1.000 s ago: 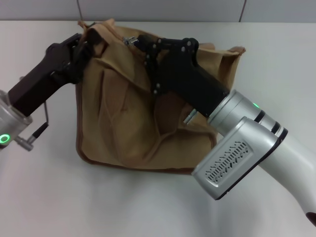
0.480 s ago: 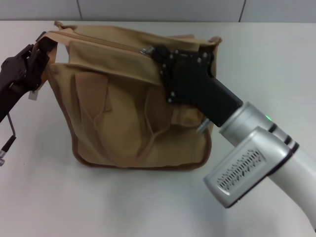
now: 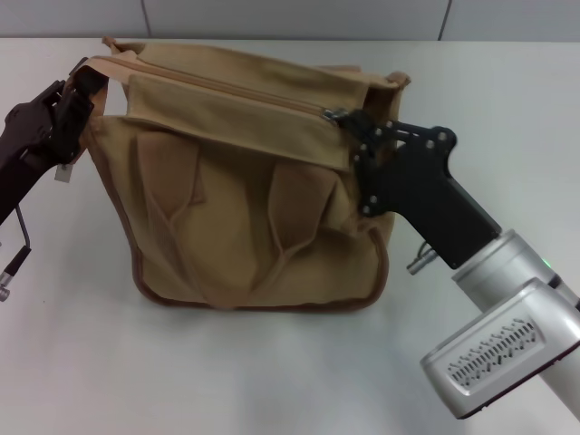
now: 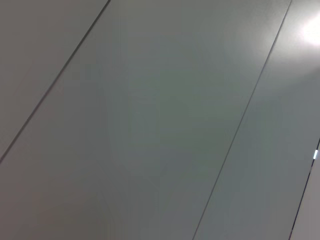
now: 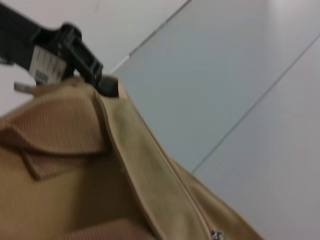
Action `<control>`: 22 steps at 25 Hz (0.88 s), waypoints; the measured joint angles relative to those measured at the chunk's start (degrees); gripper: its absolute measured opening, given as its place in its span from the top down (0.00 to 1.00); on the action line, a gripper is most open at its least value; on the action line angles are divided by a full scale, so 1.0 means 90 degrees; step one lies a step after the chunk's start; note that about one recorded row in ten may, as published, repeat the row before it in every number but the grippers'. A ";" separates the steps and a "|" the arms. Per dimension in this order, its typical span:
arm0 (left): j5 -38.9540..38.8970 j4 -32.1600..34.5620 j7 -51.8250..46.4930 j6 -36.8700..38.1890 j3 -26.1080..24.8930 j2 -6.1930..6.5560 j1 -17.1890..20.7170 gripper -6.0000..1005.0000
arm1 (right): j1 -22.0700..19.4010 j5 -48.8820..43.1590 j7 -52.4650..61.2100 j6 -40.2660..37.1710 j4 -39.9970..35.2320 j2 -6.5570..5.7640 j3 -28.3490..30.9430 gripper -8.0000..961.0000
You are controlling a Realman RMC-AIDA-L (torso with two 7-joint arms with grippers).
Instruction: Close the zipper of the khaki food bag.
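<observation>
On the white worktop (image 3: 272,362) stands the khaki food bag (image 3: 245,208). Left gripper (image 3: 80,91) pinches the tab at the zipper's left end; right gripper (image 3: 349,122) pinches the zipper (image 3: 237,89) slider near the right end (nearly closed, I judge); a short stretch is left.

You saw the khaki food bag (image 3: 240,195) standing on the tabletop (image 3: 272,362), boxy tan canvas with brown piping and two handles drooping down its front, its zipper (image 3: 231,88) drawn along the top panel with the silver slider near the right end.
</observation>
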 joint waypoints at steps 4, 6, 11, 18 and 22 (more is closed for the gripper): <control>0.0010 -0.0001 -0.0014 -0.0002 0.0007 -0.0002 -0.0009 0.94 | -0.0152 0.0204 0.0207 -0.0323 -0.0042 0.0000 -0.0055 0.99; 0.0022 -0.0001 -0.0011 -0.0001 0.0037 -0.0002 -0.0009 0.93 | -0.0255 0.0257 0.0735 -0.0812 -0.0042 0.0000 -0.0079 0.99; 0.0030 0.0159 0.0043 0.0073 0.0159 0.0003 0.0037 0.91 | -0.0356 0.0298 0.2122 -0.1603 -0.0148 -0.0030 -0.0046 0.98; 0.0002 0.0337 -0.0022 0.0356 0.0222 0.0017 0.0168 0.89 | -0.0309 0.0296 0.2814 -0.1626 -0.0300 -0.0017 -0.0077 0.82; -0.0061 0.0505 -0.0111 0.1117 0.0153 0.0041 0.0263 0.71 | -0.0264 0.0272 0.3101 -0.1650 -0.0409 -0.0019 -0.0080 0.67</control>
